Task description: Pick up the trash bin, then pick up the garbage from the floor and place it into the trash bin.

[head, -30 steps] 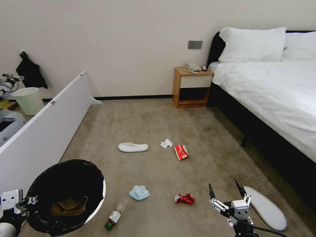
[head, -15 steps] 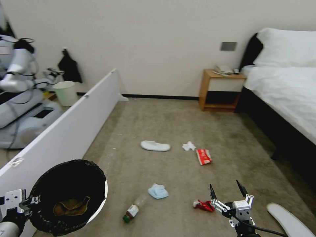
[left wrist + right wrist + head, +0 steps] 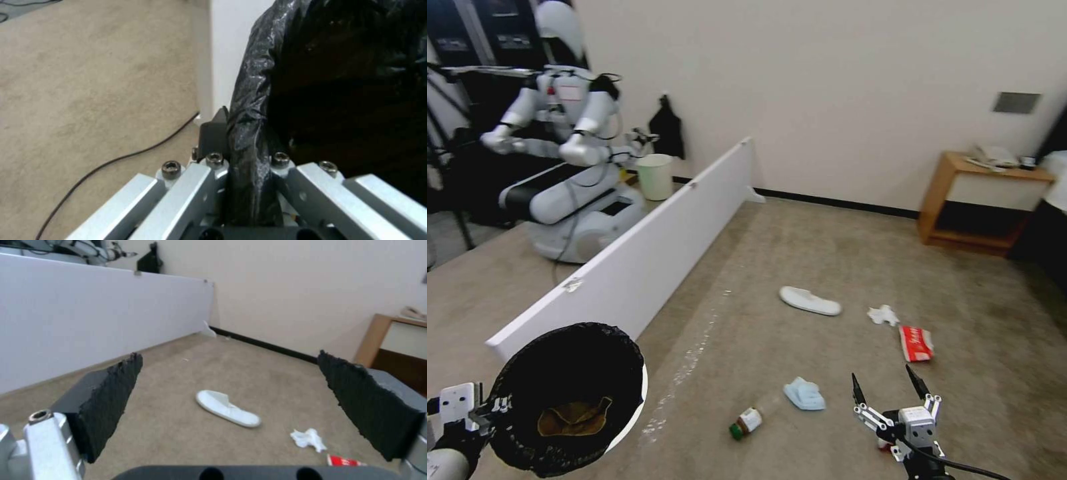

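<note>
- While the left gripper (image 3: 484, 412) is clamped on the bag-covered rim, the trash bin (image 3: 570, 393) hangs at the robot's left side, with crumpled brown paper (image 3: 570, 421) inside it.
- Low on the robot's right, the right gripper (image 3: 892, 393) hovers over the carpet (image 3: 800, 267) with its fingers spread wide and nothing between them.
- Near it lie a green-capped bottle (image 3: 745, 423) and a light-blue cloth (image 3: 804, 393).
- Farther away are a red-white packet (image 3: 916, 343), a white tissue (image 3: 883, 315) and a white slipper (image 3: 810, 301), apart from each other.
- Beyond them, a long white board (image 3: 647, 260) stands on its edge; behind it are another robot (image 3: 570, 153) and an unlined pale bin (image 3: 655, 176).
- By the far wall stands a wooden nightstand (image 3: 984, 203).
</note>
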Robot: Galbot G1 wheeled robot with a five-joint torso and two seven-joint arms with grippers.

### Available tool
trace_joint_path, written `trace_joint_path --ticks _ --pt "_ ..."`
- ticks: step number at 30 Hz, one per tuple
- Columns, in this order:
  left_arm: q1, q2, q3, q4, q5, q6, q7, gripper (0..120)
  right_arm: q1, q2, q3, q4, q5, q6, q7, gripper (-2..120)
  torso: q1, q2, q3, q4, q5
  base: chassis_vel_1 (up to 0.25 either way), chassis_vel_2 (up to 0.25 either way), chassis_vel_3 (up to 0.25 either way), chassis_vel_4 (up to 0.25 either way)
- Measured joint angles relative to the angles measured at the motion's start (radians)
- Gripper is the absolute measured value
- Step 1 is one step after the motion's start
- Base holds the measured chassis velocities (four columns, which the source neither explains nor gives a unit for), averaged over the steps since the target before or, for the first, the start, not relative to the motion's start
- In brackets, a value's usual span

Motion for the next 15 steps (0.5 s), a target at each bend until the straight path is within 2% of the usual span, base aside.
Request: trace_joint_path --ticks 3,6,15 --pt "0.0 0.0 0.0 0.0 0.0 0.0 0.0 3 0.0 0.0 0.0 0.0 0.0 0.0 0.0 100 0.0 0.0 0.0 0.0 0.0 0.043 0.047 0.047 0.063" --pt "0.0 -0.002 0.005 0.0 0.0 -0.001 -0.001 3 0.0 -0.001 0.0 0.0 0.0 0.0 -0.001 100 0.0 0.0 0.0 -0.0011 0.0 0.0 0.0 0.0 0.0" --pt "-0.002 -0.005 0.017 -0.004 -0.006 -0.004 -0.007 3 0.001 -0.002 0.0 -0.005 0.002 0.001 -0.002 100 0.0 0.0 0.0 -0.0005 0.0 0.0 0.0 0.0 0.0"
